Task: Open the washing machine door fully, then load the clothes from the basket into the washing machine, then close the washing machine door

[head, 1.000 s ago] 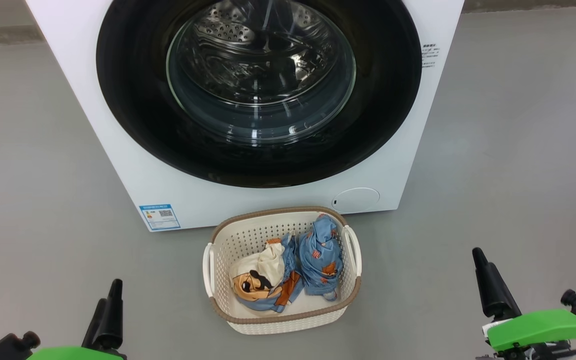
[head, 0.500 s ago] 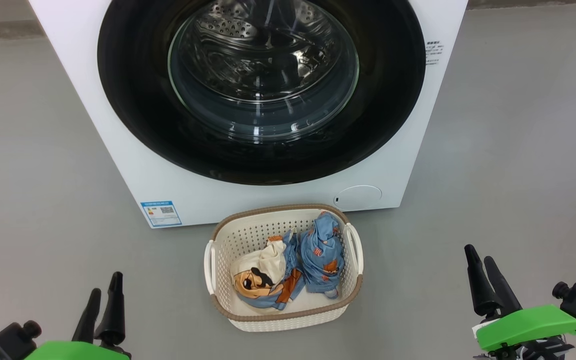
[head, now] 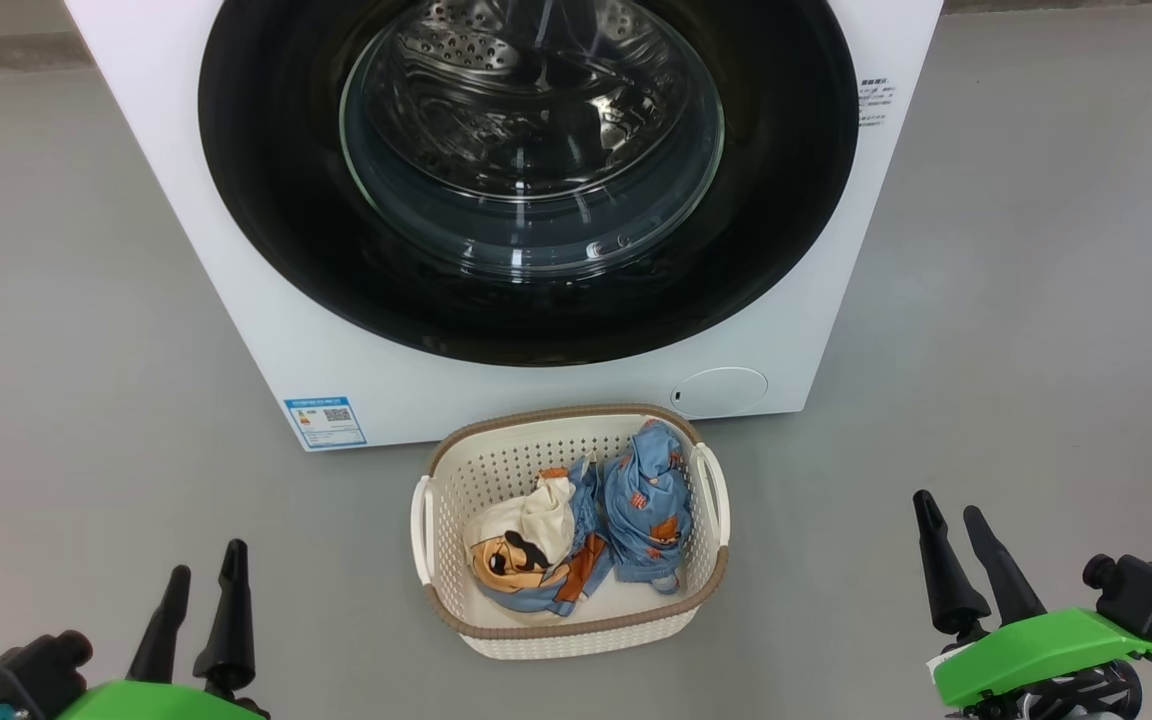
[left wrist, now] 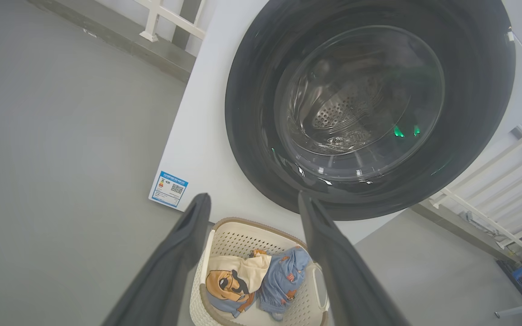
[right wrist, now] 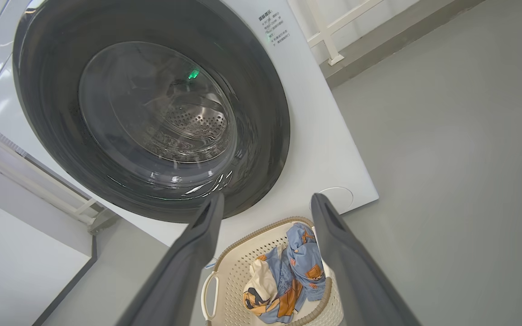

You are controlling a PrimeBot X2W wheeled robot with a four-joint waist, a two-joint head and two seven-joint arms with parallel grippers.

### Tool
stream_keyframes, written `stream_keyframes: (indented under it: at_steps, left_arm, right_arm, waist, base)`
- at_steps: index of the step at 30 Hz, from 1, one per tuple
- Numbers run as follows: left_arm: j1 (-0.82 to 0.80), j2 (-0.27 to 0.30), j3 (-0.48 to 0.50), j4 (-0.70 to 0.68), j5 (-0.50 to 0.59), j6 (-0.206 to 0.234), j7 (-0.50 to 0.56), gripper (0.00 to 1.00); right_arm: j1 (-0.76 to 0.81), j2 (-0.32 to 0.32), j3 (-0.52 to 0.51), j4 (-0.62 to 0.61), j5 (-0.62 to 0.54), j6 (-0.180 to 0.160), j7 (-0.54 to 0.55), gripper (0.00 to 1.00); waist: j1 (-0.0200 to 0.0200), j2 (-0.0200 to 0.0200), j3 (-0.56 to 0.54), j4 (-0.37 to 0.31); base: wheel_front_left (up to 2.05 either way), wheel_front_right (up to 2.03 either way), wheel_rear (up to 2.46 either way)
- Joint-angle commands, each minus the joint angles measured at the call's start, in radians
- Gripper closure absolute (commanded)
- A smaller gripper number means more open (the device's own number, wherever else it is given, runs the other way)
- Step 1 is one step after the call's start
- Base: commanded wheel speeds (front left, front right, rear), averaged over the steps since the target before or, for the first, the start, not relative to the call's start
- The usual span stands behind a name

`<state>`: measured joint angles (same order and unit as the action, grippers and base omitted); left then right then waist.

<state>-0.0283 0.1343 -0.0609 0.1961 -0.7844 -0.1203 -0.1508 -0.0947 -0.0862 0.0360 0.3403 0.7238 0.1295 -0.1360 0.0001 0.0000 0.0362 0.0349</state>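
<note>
Blue QR-code label sticker low on the washing machine

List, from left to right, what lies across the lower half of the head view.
left gripper → blue label sticker → basket → right gripper

The washing machine door is glossy black around clear glass, set in the smooth white washing machine; just before the washing machine, the perforated cream plastic basket holds soft printed cloth clothes on the matt grey floor.
</note>
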Motion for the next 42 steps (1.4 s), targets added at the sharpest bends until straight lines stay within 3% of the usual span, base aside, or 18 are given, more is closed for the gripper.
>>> stream_keyframes:
  at_steps: [1,24,42]
  left_arm:
    - [-0.047,0.027,0.021,-0.029,0.04,-0.007,-0.015,0.0]
    - [-0.061,0.035,0.056,-0.017,0.342,-0.009,-0.074,0.0]
    - [-0.057,0.041,0.073,0.004,0.472,-0.01,-0.111,0.0]
  right_arm:
    - [-0.047,-0.008,0.016,-0.017,-0.042,0.001,-0.02,0.0]
    - [-0.05,0.005,0.01,0.013,-0.322,0.001,-0.085,0.0]
    - [-0.039,0.008,0.002,0.02,-0.486,0.001,-0.126,0.0]
  waist:
    - [0.0,0.0,0.002,0.0]
    - [-0.0001,0.0,0.015,0.005]
    - [-0.0001,0.0,0.014,0.011]
  base:
    - [0.0,0.0,0.0]
    - [0.0,0.0,0.0]
    - [0.0,0.0,0.0]
